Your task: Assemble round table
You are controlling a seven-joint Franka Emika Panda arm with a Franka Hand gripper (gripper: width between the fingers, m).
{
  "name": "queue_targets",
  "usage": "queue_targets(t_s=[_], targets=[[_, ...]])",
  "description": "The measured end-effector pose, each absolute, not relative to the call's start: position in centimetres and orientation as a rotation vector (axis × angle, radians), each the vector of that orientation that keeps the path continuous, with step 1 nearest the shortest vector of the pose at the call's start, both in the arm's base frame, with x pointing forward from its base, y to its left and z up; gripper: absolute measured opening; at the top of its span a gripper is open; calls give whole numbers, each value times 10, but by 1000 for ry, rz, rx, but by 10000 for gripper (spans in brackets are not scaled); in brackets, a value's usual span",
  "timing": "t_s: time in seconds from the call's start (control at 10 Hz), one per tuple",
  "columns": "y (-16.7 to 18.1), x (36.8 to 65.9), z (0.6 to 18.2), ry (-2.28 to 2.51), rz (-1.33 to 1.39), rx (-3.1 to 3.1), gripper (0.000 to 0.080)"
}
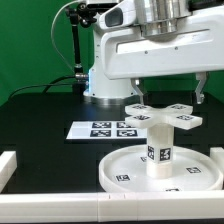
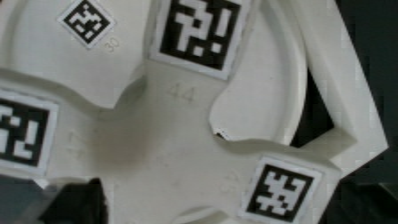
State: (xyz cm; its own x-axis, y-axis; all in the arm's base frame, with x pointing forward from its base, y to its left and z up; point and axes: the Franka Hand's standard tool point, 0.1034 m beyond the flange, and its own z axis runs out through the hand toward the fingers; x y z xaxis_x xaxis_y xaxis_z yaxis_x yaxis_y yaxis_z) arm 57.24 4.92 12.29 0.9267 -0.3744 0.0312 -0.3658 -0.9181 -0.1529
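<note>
The gripper hangs directly over the white plastic cross-shaped foot piece; its fingers are visible on either side of it, spread wide open. The foot piece lies flat, its marker-tagged arms level, atop the short thick white cylinder leg. The leg stands upright, long axis vertical, in the middle of the large white rimmed round disc, which lies flat on the black table. The marker board lies flat near the disc, towards the exterior view's left.

Exterior views table frontally; wrist hugs foot piece.
</note>
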Motion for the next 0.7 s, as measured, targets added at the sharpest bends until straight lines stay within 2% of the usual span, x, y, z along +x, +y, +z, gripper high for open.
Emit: queue_targets(t_s=[0.4,0.7], targets=[[45,576,127,-190,-140,-3053,649],[44,576,126,-521,-147,-3026,649]])
